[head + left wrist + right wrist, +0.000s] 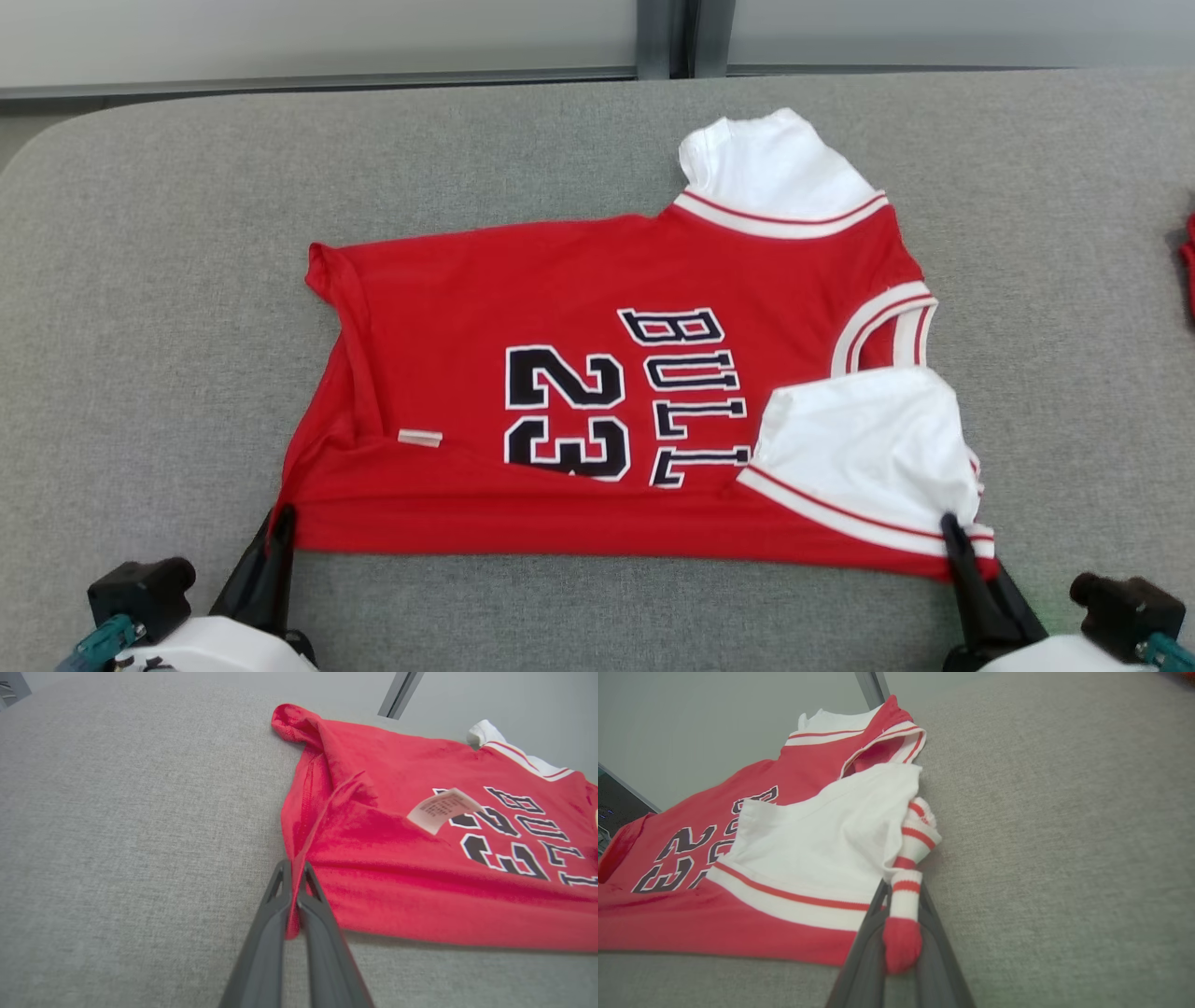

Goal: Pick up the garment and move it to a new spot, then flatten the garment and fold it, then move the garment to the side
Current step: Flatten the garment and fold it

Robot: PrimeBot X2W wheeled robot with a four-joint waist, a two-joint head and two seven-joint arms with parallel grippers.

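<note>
The red jersey (pixel 579 308) is lying spread on the grey table (pixel 168 261), its near edge doubling over the bottom of the number 23. The left gripper (pixel 280 523) is pinching the jersey's near left corner, jaws closed tight on the cloth. The right gripper (pixel 954 532) is clamping the near right corner beside a folded-in white sleeve (pixel 859 448), with striped trim bunching between its fingers

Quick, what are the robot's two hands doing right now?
Left gripper: shut on a corner of the red-and-white fabric basketball jersey.
Right gripper: shut on that jersey's striped trim.
</note>
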